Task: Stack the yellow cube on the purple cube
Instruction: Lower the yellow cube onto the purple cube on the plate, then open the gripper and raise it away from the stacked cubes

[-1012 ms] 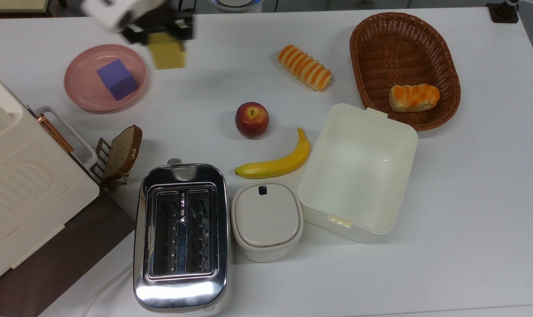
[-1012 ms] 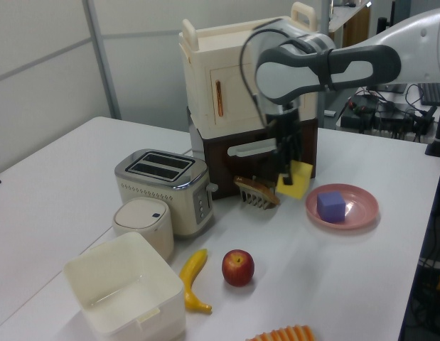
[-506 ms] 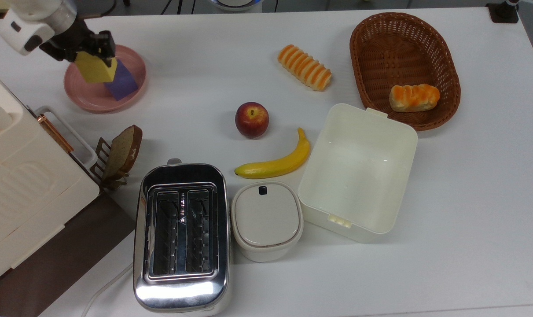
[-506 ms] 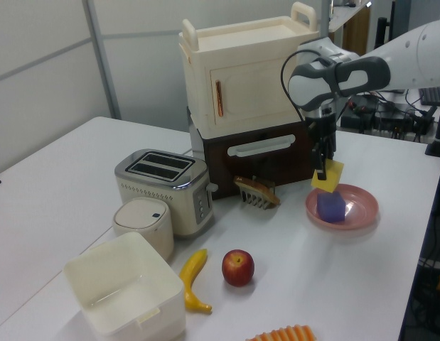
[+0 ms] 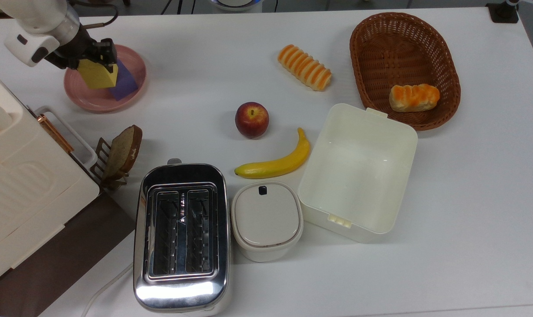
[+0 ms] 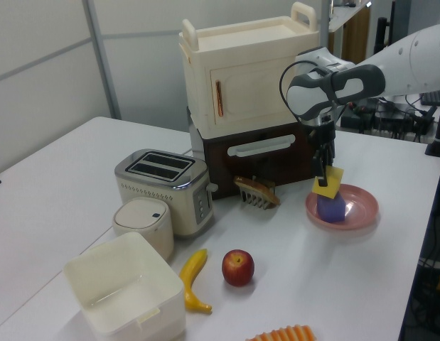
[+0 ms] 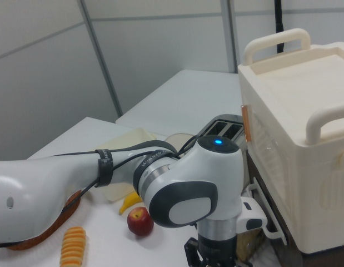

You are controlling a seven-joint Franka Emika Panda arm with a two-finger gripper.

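Gripper (image 5: 100,56) clamps the pale-yellow matte cube (image 5: 97,75) over the far-left pink plate (image 5: 79,97).
It has dropped lower, nearly seated on the violet-blue matte cube (image 6: 331,207).

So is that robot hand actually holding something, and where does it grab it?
Yes: the hand grips the yellow cube by its upper sides, over the purple cube.

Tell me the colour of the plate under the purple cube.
Pink; the plate shows best in the top view.
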